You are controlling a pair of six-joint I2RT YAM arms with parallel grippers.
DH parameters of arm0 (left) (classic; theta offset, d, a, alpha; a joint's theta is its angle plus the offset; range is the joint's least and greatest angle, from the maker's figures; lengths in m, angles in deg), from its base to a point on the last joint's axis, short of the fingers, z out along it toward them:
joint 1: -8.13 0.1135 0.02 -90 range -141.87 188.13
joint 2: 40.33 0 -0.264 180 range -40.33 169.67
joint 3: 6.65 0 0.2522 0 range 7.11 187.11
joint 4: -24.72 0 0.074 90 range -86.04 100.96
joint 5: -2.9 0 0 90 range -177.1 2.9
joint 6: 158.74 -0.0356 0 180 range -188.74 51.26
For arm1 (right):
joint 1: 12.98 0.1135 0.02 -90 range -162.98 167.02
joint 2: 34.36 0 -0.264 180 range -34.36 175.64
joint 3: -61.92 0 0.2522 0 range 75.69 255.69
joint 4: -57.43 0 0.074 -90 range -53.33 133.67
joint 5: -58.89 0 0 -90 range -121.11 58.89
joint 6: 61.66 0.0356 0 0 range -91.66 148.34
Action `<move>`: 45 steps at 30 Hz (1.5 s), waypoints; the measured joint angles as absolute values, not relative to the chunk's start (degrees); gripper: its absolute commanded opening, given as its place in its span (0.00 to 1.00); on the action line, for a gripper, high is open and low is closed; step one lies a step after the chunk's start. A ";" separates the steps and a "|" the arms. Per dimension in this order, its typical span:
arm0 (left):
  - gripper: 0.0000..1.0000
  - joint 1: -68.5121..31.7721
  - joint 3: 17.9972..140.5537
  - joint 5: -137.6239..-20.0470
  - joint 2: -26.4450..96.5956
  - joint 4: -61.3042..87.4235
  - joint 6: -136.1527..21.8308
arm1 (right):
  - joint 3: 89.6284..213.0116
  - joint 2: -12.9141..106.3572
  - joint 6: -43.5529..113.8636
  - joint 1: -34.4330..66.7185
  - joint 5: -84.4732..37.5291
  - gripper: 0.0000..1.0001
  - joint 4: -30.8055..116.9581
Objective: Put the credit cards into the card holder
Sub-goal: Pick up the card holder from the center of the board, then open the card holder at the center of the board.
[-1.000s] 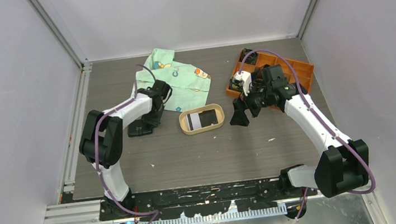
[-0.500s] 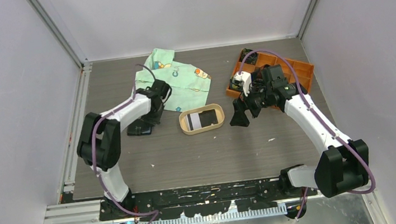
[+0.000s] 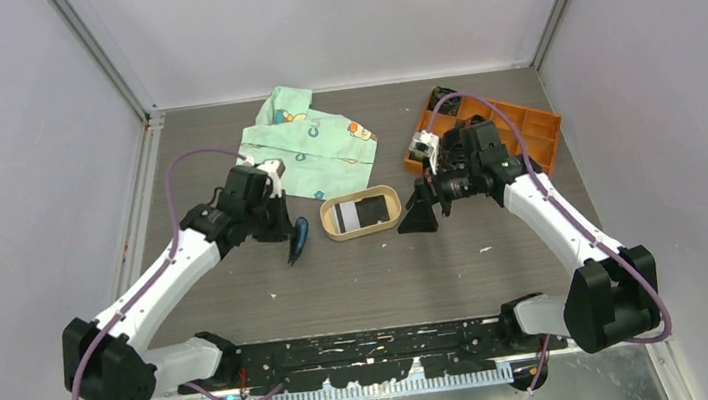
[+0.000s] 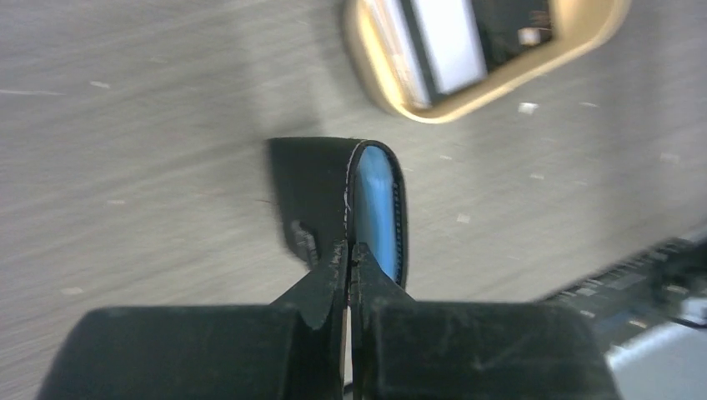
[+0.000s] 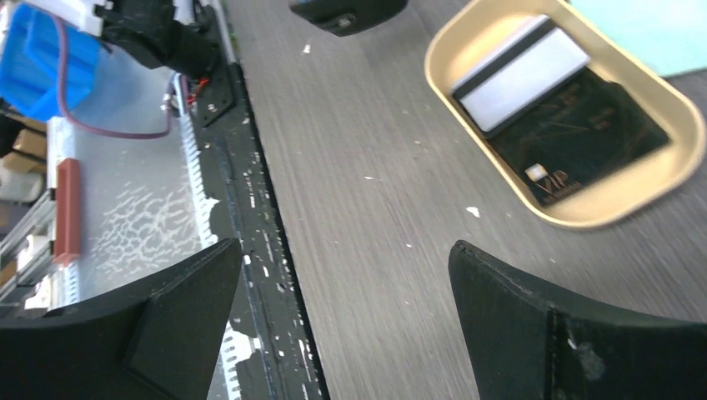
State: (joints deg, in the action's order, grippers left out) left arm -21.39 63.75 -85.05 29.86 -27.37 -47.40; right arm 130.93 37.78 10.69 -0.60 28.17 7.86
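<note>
Dark grey wood-grain table had a tan oval tray mid-table, a green printed cloth behind it, and an orange compartment box off right.

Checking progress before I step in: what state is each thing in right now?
left gripper: shut on card holder.
card holder: held by one edge, gaping slightly.
right gripper: open, empty, beside tray.
credit cards: lying in tray, not yet in holder.
tray: upright, holding the cards.
orange box: lidless, small parts inside.
cloth: spread out, rumpled.

left gripper: pinching card holder (blue inside) | tray: 2 credit cards
</note>
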 measured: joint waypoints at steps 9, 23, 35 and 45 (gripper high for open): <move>0.00 -23.07 51.14 -62.72 25.45 -11.33 -29.89 | 127.83 37.82 11.83 6.94 28.98 1.00 12.78; 0.00 -33.69 56.60 -48.51 39.52 2.77 -29.63 | 122.91 37.56 -19.82 10.04 25.79 1.00 3.95; 0.00 -36.69 64.95 -40.29 50.36 3.64 -36.45 | 122.41 35.24 -32.67 10.13 23.21 0.97 0.08; 0.00 -37.67 68.82 -37.75 53.75 3.56 -38.41 | 122.36 35.27 -34.57 13.63 22.73 0.43 -1.32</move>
